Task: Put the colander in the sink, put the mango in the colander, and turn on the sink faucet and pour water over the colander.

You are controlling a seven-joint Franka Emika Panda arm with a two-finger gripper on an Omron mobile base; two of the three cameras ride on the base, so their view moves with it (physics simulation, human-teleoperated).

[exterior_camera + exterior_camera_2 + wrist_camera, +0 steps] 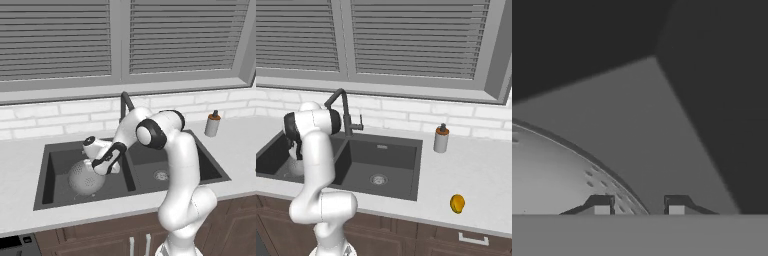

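The silver perforated colander [82,179] lies in the left basin of the dark double sink [150,150]. My gripper [100,168] reaches down into that basin at the colander's upper right edge. In the hand view the gripper [639,206] straddles the colander [557,175] rim, one fingertip [602,205] over the bowl and the other outside, jaws still open around the rim. The orange-yellow mango [457,203] rests on the counter far right of the sink [401,150], near the front edge. Behind the divider rises the dark gooseneck faucet [343,107], its spout [125,102] partly hidden by my arm.
A beige soap bottle [441,138] stands on the counter right of the sink, against the white brick backsplash. The right basin has a steel drain [378,179]. Closed window blinds hang above. Brown cabinet doors run below the counter edge.
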